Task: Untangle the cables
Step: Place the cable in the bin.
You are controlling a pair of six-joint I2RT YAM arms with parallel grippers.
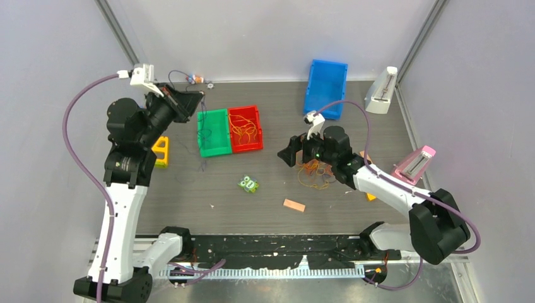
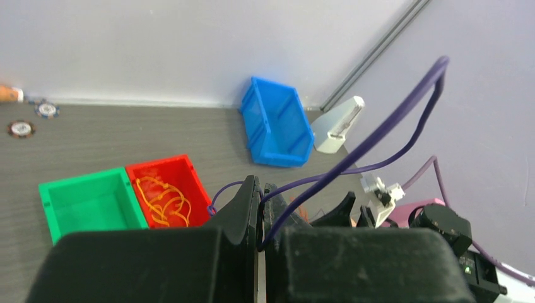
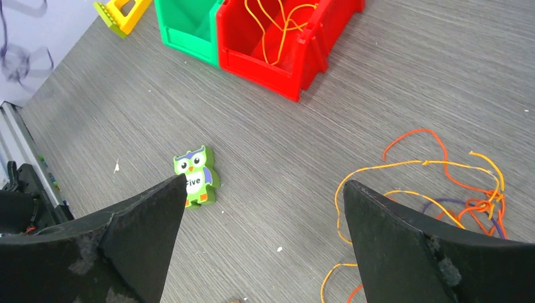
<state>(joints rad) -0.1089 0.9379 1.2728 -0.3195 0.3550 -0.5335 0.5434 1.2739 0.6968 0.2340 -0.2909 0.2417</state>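
- The left fingers [image 2: 243,208] are pressed together on a purple cable [image 2: 443,64], which is pinched in the seam between them.
- In the left wrist view this cable is seen rising in a long loop toward the upper right and returning to the fingers. Its ends cannot be traced.
- In the top view the left arm is seen raised above the far left of the surface [image 1: 265,208]. A thin dark strand below the fingers is only faintly made out.
- The right fingers [image 3: 145,221] are spread wide and nothing is held between them.
- A tangle [image 3: 467,196] of orange, red and purple cables lies on the surface just beside the right-hand fingertip in the right wrist view. Its lower part is hidden behind that finger and cut off by the frame edge.
- From above, the tangle is partly covered by the right arm's wrist.
- More orange cables [image 3: 277,25] lie inside a red bin [image 3: 296,63], which touches a green bin [image 3: 189,31]. Both are cropped at the top of the right wrist view.
- An owl block [image 3: 197,177] lies on the surface near the left-hand fingertip in that view.
- About the bottom quarter of the left wrist view is filled by the gripper's black body, so the surface beneath it is hidden.
- A blue bin [image 1: 325,88] sits toward the back of the surface, well apart from the tangle.
- Small items by the back wall, seen from above, are too small to be identified.
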